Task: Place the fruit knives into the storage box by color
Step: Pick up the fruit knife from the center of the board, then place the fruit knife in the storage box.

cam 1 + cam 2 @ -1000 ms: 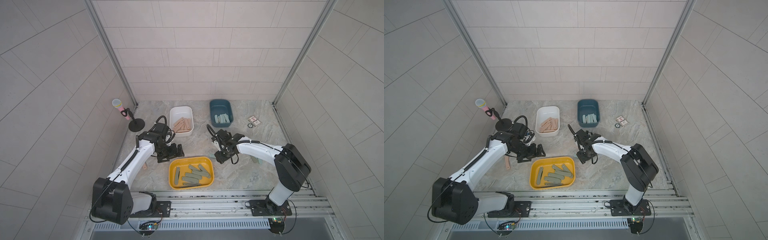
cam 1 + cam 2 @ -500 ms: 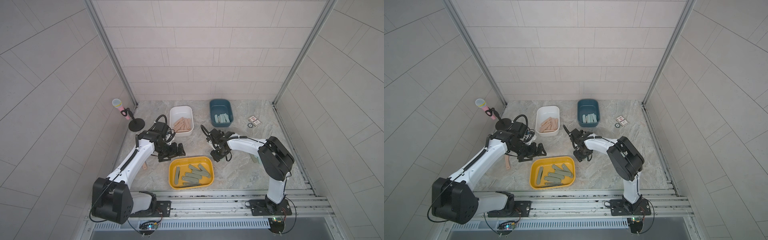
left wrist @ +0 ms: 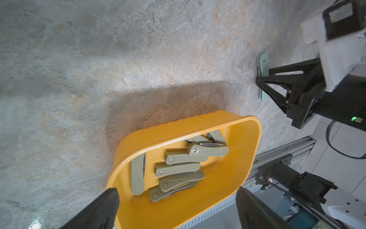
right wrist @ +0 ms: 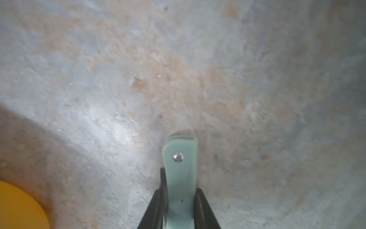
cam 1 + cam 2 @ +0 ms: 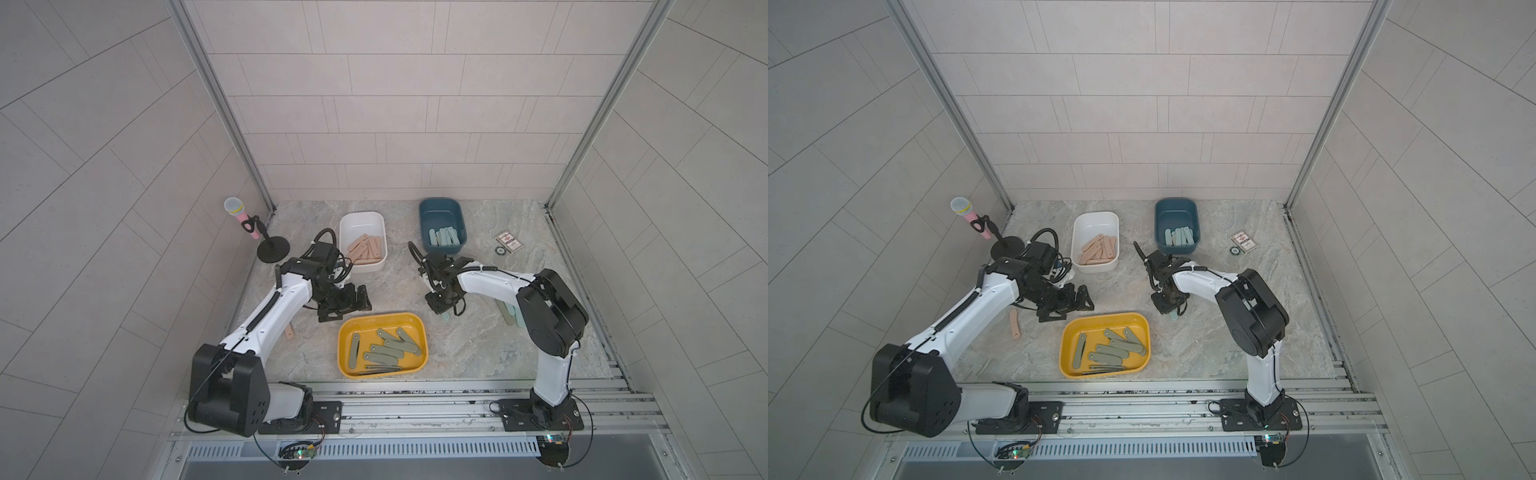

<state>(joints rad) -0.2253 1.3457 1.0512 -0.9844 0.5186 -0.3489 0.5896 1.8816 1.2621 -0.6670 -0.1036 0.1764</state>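
Two arms are reaching over the table [image 5: 478,345] from the 6 o'clock rail. Left gripper [image 5: 345,305] is hanging with jaws wide apart, just off the 11 o'clock corner of the yellow box [image 5: 382,321]. Right gripper [image 5: 443,308] is pinching a teal knife [image 4: 181,178] near table centre, with the knife level along the marble; whether it is touching I cannot tell.

The yellow box is sitting at 6 o'clock, holding olive knives [image 5: 388,347]. The white box [image 5: 360,216] is sitting at 11, holding pink knives [image 5: 365,249]. The blue box [image 5: 440,203] is sitting at 1, holding teal knives [image 5: 446,237]. One loose pink knife [image 5: 1015,324] is lying at 8 o'clock beside the left arm. Some loose teal ones [image 5: 509,318] are lying at 4, partly hidden by the right arm.
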